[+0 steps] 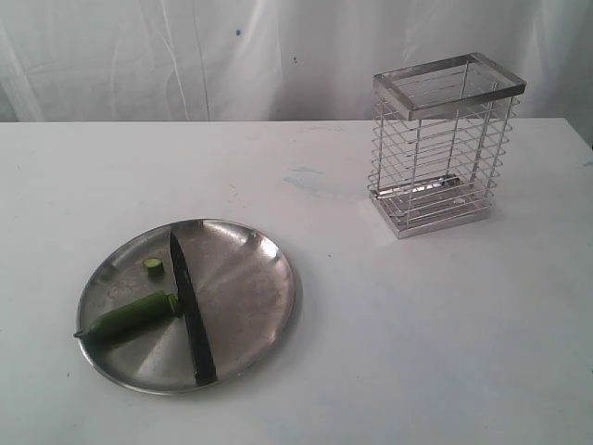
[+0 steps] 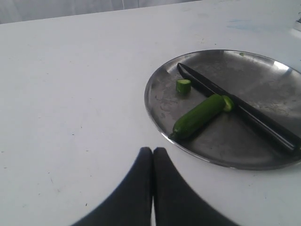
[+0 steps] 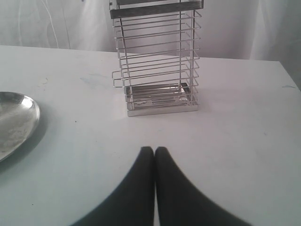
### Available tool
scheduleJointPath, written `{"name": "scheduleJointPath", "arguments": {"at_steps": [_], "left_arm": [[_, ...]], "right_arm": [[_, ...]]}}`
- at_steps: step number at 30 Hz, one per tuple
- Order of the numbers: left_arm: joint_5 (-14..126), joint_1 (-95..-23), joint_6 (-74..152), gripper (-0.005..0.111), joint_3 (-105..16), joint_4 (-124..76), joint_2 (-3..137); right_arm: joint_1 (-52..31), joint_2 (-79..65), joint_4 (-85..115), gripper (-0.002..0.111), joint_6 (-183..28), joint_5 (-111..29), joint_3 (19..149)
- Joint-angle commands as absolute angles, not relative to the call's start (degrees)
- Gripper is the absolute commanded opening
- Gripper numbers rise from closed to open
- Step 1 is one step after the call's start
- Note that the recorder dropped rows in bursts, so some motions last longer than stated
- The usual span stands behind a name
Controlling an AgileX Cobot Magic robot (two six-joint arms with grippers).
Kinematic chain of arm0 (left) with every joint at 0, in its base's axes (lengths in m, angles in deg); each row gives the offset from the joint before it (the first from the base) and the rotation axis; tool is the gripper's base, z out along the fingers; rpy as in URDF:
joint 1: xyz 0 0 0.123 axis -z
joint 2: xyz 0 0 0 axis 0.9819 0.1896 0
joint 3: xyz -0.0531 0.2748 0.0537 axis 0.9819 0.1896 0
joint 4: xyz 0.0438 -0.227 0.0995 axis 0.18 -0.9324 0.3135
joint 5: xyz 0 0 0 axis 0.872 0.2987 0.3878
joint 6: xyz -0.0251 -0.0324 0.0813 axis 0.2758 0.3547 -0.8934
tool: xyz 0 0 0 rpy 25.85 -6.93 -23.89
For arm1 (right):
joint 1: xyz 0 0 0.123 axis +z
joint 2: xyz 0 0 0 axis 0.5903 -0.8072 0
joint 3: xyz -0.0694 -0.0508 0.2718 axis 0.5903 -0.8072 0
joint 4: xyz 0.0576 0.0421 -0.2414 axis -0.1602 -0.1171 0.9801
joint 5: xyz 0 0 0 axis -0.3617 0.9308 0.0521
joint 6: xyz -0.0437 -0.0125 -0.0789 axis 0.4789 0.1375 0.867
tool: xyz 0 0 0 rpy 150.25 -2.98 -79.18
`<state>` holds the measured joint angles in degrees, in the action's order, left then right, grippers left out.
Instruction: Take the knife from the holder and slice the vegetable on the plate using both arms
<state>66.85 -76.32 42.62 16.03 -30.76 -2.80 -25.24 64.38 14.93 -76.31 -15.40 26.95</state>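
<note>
The steel plate (image 1: 250, 278) (image 2: 263, 84) lies at the front left of the table. On it the dark knife (image 1: 190, 306) (image 2: 235, 106) rests flat across the middle. The green vegetable (image 1: 130, 317) (image 2: 197, 116) lies beside the blade, its cut end touching it. A small cut slice (image 1: 153, 266) (image 2: 183, 85) sits apart near the knife tip. The chrome wire holder (image 1: 443, 144) (image 3: 157, 56) stands with nothing in it at the back right. My left gripper (image 2: 153, 149) is almost shut, off the plate's rim. My right gripper (image 3: 154, 149) is shut on nothing, short of the holder. Neither arm shows in the exterior view.
A white tabletop (image 1: 417, 334) carries everything, with a white curtain (image 1: 185, 56) behind its back edge. The plate's rim (image 3: 28, 117) shows at the side of the right wrist view. A faint blue smear (image 1: 306, 176) marks the table between plate and holder.
</note>
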Motion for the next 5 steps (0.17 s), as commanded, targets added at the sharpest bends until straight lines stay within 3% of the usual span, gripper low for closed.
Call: {"name": "scheduleJointPath", "arguments": {"at_steps": [1, 5], "left_arm": [[67.08, -76.37, 43.15, 0.0, 16.35, -31.03, -3.08], [67.08, -76.37, 43.15, 0.0, 16.35, -31.03, -3.08]], "right_arm": [[-25.65, 64.65, 14.81, 0.0, -75.68, -15.74, 26.71], [-25.65, 64.65, 14.81, 0.0, -75.68, -15.74, 26.71]]}}
